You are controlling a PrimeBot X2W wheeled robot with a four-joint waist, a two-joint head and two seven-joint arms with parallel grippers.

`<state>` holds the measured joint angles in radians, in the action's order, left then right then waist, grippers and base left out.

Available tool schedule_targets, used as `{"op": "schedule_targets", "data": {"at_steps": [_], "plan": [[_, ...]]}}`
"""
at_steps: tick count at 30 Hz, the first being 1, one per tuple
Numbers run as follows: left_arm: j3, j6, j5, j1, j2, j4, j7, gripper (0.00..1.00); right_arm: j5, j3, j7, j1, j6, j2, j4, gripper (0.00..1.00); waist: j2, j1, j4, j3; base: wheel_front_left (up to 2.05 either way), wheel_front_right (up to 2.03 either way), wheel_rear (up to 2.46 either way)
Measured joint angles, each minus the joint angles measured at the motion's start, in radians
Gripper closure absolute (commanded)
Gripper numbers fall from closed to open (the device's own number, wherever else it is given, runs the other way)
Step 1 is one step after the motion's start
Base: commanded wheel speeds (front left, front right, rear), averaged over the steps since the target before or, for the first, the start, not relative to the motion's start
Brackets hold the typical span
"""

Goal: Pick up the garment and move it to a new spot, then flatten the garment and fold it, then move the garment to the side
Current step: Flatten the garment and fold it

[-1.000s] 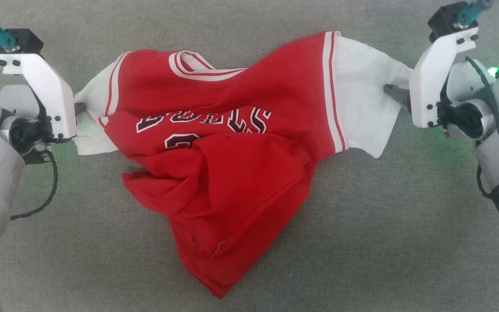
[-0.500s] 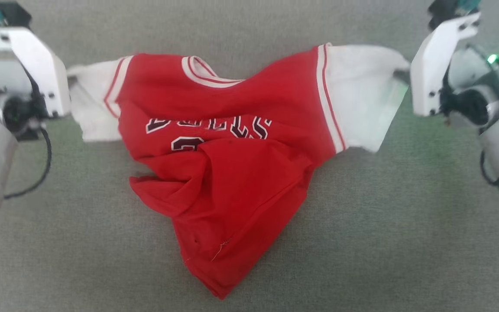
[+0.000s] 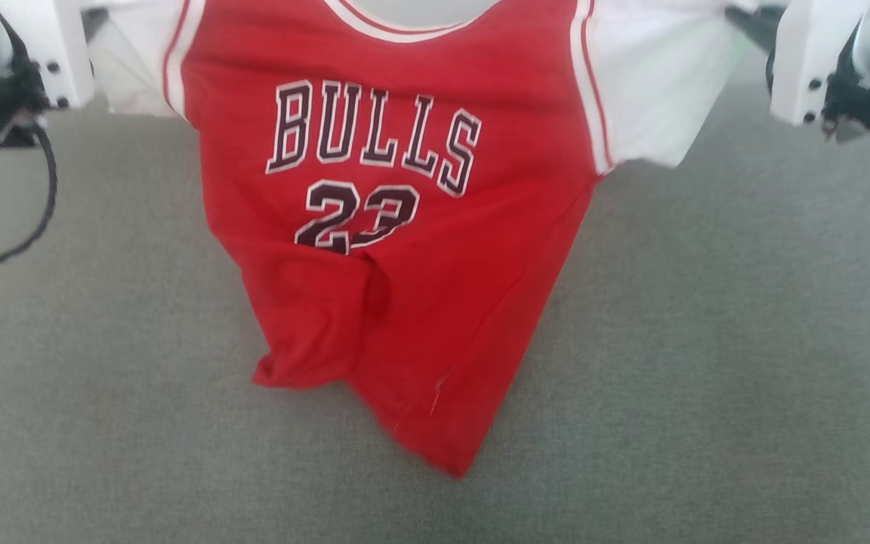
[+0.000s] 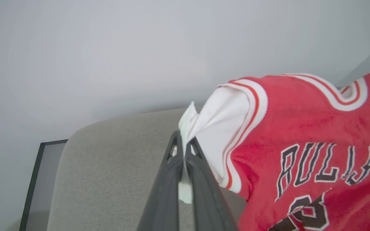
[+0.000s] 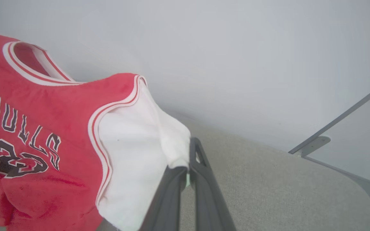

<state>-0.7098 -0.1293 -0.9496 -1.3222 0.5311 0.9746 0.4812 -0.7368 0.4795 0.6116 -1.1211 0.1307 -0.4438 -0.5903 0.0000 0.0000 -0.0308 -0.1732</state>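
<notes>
Left fingers (image 4: 167,183); right fingers (image 5: 206,189): pinching garment (image 3: 405,302) | lifted, unfurled since earlier

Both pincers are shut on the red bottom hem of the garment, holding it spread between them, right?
Not quite: the left pincer and right pincer are shut on the garment's white sleeves, not its red bottom hem, as both wrist views show. It is spread between them.

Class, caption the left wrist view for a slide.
The left gripper pinches the bright red fabric garment by its white sleeve over a grey upholstered surface.
</notes>
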Motion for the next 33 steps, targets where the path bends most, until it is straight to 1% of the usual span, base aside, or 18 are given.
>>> {"op": "schedule_targets", "data": {"at_steps": [8, 10, 17, 27, 31, 33], "plan": [[0.014, 0.007, -0.018, -0.040, 0.010, -0.025, 0.004, 1.00, -0.002, 0.016, -0.061, -0.053, 0.000, -0.002, 0.005, 1.00, 0.0000, 0.0000, 0.010, 0.102, 0.00, 0.00, 0.00], [0.016, 0.015, -0.018, -0.051, 0.013, -0.033, 0.001, 1.00, -0.002, 0.029, -0.080, -0.066, 0.000, -0.006, 0.007, 1.00, 0.0000, 0.0000, 0.012, 0.118, 0.00, 0.00, 0.00], [0.021, 0.016, -0.016, -0.072, 0.026, -0.068, -0.033, 1.00, 0.009, 0.053, -0.155, -0.098, 0.000, -0.021, -0.009, 1.00, 0.0001, 0.0000, 0.015, 0.156, 0.00, 0.00, 0.00], [0.031, 0.028, -0.014, -0.077, 0.037, -0.102, -0.057, 1.00, 0.009, 0.072, -0.230, -0.156, 0.000, -0.029, -0.053, 1.00, 0.0000, 0.0000, 0.015, 0.162, 0.00, 0.00, 0.00], [0.031, 0.035, -0.014, -0.085, 0.039, -0.116, -0.071, 1.00, 0.019, 0.074, -0.269, -0.186, 0.000, -0.030, -0.078, 1.00, 0.0000, 0.0000, 0.016, 0.139, 0.00, 0.00, 0.00], [0.032, 0.038, -0.004, -0.095, 0.035, -0.122, -0.100, 1.00, 0.033, 0.076, -0.288, -0.207, 0.000, -0.030, -0.102, 1.00, 0.0000, 0.0000, 0.016, 0.119, 0.00, 0.00, 0.00]]}}
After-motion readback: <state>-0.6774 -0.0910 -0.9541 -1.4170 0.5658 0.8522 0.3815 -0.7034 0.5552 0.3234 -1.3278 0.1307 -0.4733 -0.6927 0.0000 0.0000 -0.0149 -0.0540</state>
